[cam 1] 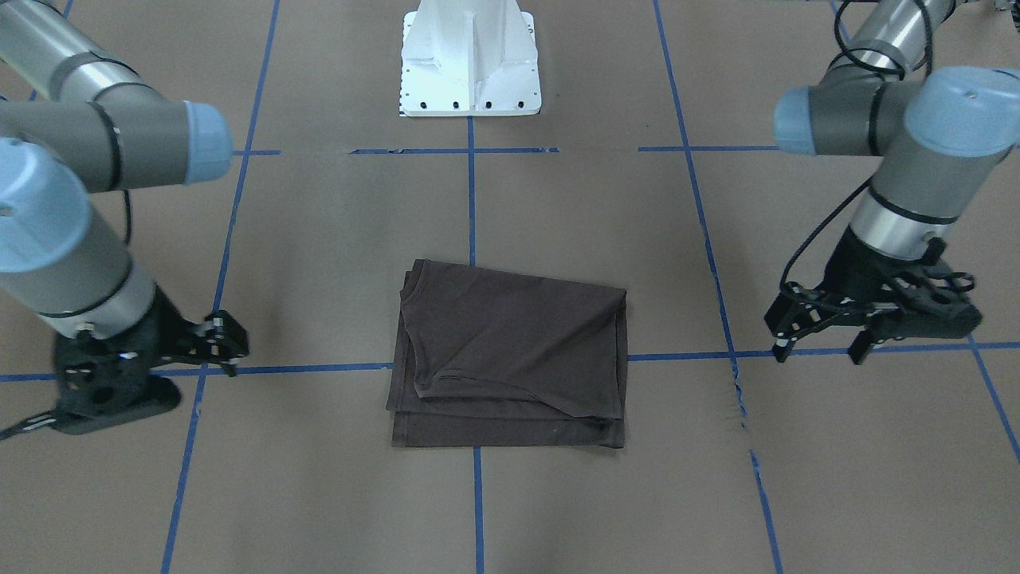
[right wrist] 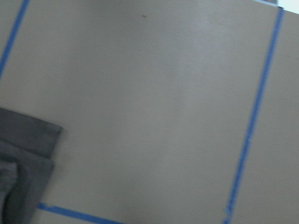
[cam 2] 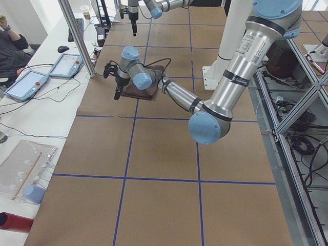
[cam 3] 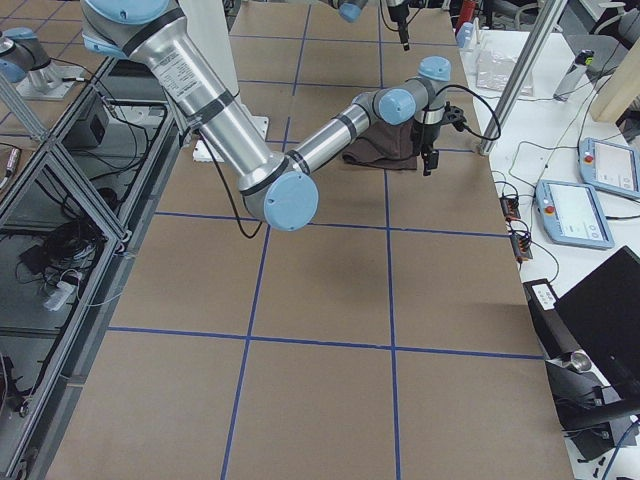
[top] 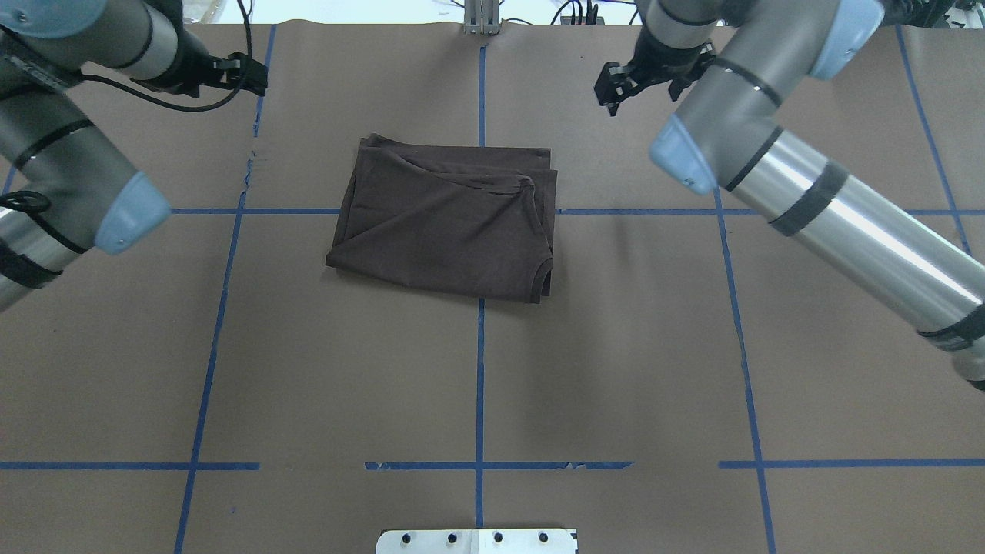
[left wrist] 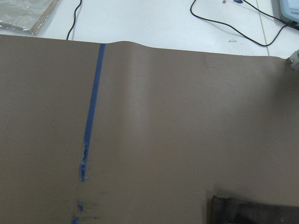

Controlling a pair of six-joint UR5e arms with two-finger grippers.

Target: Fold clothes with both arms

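Note:
The clothes are one dark brown T-shirt [cam 1: 510, 351], folded into a flat rectangle at the table's middle [top: 446, 223]. Its layered edges show along the side far from the robot's base. My left gripper [cam 1: 818, 352] hovers well above the table beyond one end of the shirt, open and empty. My right gripper [top: 642, 92] hangs beyond the other end, also open with nothing in it. Neither arm touches the cloth. A shirt corner [left wrist: 252, 210] shows at the bottom of the left wrist view, and another corner [right wrist: 23, 158] at the lower left of the right wrist view.
Brown paper with blue tape lines [top: 479, 362] covers the table. The white pedestal base [cam 1: 470, 64] stands at the robot's side. A metal post [cam 2: 77, 38], tablets [cam 2: 23, 84] and a seated person [cam 2: 10, 43] are by the white bench past the table's far edge.

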